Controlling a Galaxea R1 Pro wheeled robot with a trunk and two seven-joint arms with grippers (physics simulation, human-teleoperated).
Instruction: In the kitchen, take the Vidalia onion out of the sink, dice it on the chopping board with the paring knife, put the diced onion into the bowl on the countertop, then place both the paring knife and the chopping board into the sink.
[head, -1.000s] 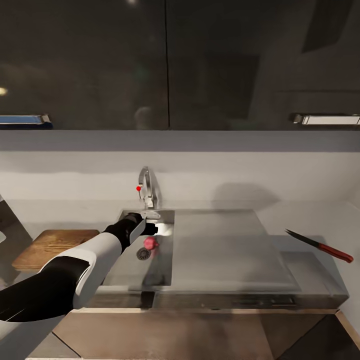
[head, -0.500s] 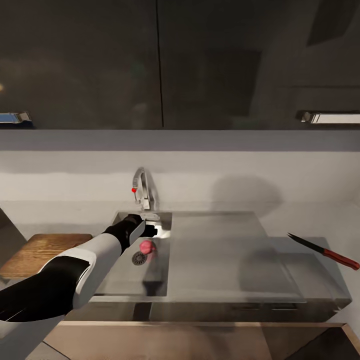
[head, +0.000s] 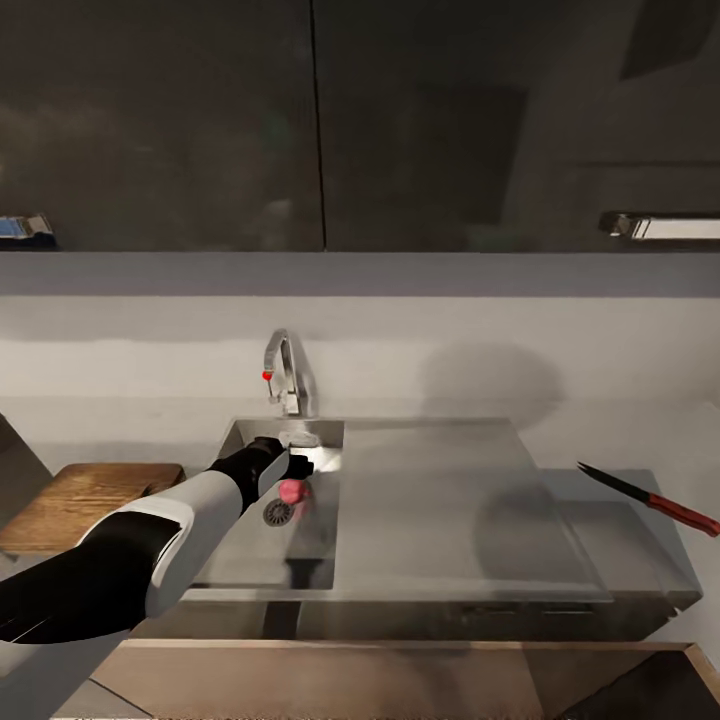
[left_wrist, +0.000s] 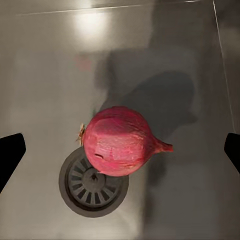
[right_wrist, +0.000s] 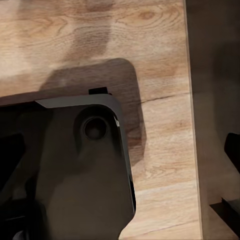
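Observation:
A pinkish-red Vidalia onion (head: 291, 490) (left_wrist: 122, 147) lies on the floor of the sink (head: 310, 545), beside the round drain (head: 277, 513) (left_wrist: 93, 186). My left gripper (head: 292, 468) (left_wrist: 121, 151) hangs open just over the onion. Its dark fingertips (left_wrist: 11, 154) stand wide apart on either side and touch nothing. The brown chopping board (head: 90, 495) rests on the countertop (head: 610, 435) left of the sink. Right of the drainboard (head: 450, 500) lies the paring knife (head: 650, 497), red handle pointing right. In the right wrist view one dark fingertip (right_wrist: 233, 149) sits at the picture's edge over the dark surface beside the wood floor.
A chrome faucet (head: 284, 373) with a small red knob rises behind the basin, close to my left wrist. Dark glossy upper cabinets (head: 320, 120) hang above the grey backsplash. The right wrist view looks down on light wood floor (right_wrist: 150, 45) and a dark part of the robot (right_wrist: 75, 165).
The head camera shifted, sliding the whole scene slightly. My left gripper has sunk a little deeper into the basin, closer to the onion. The onion, knife and board stayed put.

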